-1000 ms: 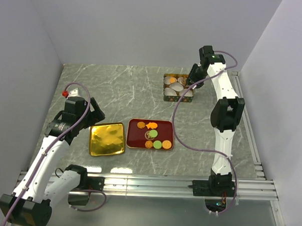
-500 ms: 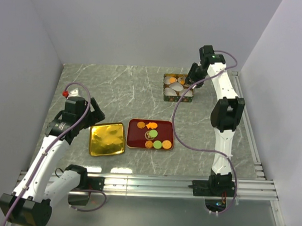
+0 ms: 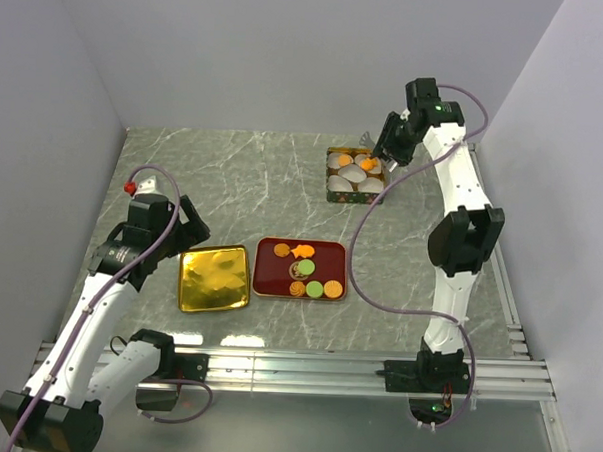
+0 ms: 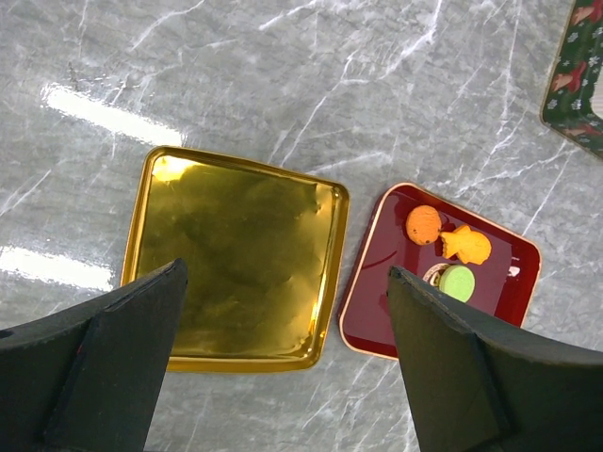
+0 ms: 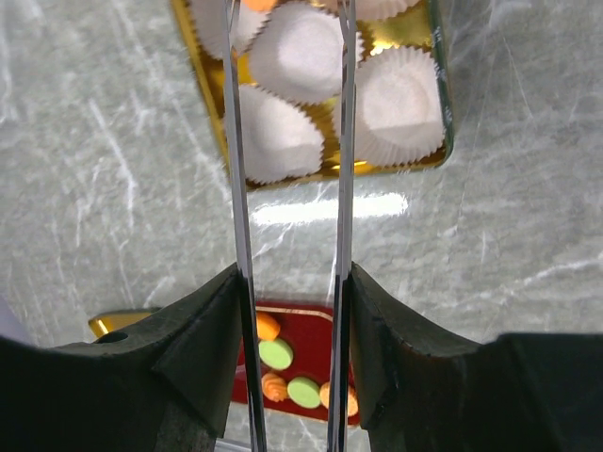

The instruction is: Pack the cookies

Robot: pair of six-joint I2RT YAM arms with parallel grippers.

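Several cookies, orange (image 3: 302, 251), green (image 3: 307, 267) and tan, lie on a dark red tray (image 3: 332, 255). Two orange cookies (image 3: 367, 165) sit in white paper cups (image 5: 396, 104) inside the green-and-gold tin (image 3: 356, 174). My right gripper (image 3: 385, 158) hangs over the tin's far right corner; its long metal fingers (image 5: 237, 188) stand apart with nothing between them. Beside the gold tray (image 3: 214, 277), my left gripper (image 3: 188, 224) is wide open and empty. In the left wrist view, an orange cookie (image 4: 423, 224) and a green cookie (image 4: 458, 281) show on the red tray (image 4: 377, 311).
The gold tray (image 4: 236, 245) lies left of the red tray, nearly touching it. Grey walls close in the marble table (image 3: 234, 173) on three sides. A metal rail (image 3: 305, 366) runs along the near edge. A purple cable (image 3: 366, 239) hangs from the right arm.
My right gripper has risen out of the tin, opening a little. A second orange cookie now shows in a cup. The left arm has not moved.
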